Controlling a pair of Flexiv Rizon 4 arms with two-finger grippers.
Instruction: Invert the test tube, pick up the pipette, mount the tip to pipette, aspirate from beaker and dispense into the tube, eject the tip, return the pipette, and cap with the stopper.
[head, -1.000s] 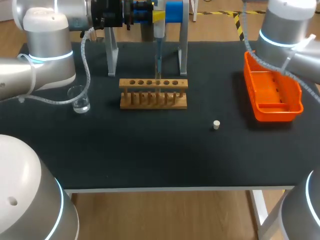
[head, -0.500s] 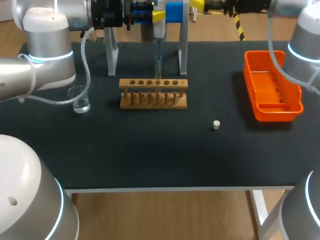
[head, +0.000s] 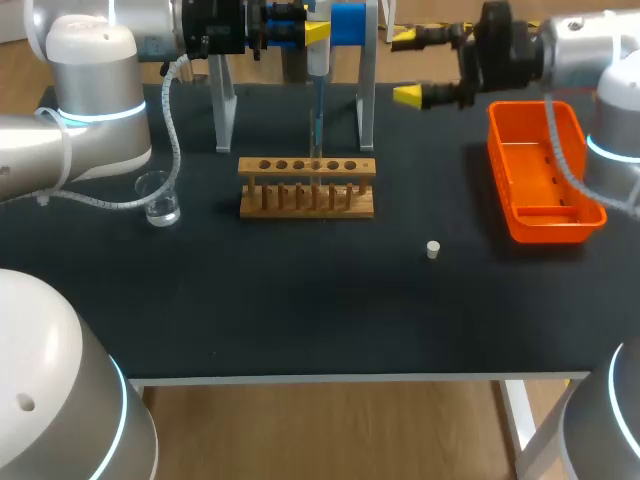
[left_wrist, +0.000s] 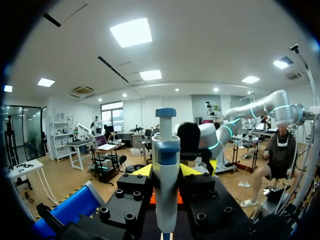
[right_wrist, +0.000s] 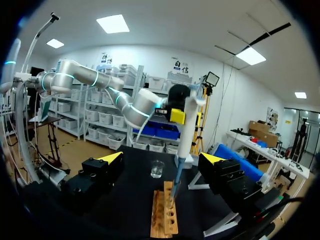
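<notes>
Stopper (head: 432, 250): one, small and pale, lying alone on the table nearest us, well apart from the rest. I'd say it is waiting for the capping step.
Beaker (head: 158, 197): one, upright with a little clear liquid in it, off to the rack's left by the left arm, within reach for drawing up.
Rack (head: 307, 187): one, wooden, mid-table, with a row of holes on top. The tube should be in it but is too faint to pick out.
Tray (head: 545, 170): one, orange, at the right side, likely where the spent tip gets dropped.
Pipette (head: 318, 90): one, hanging upright with its tip down at a rack hole. It is held plumb so the liquid falls straight in, which looks like the dispensing step.
Left gripper (left_wrist: 167, 170): pinching the pipette's body from both sides, high over the rack.
Right gripper (head: 407, 68): fingers spread wide with nothing between them, hovering near the pipette and facing the rack.
Stand (head: 366, 100): one, at the far edge behind the rack, where the pipette goes back.
</notes>
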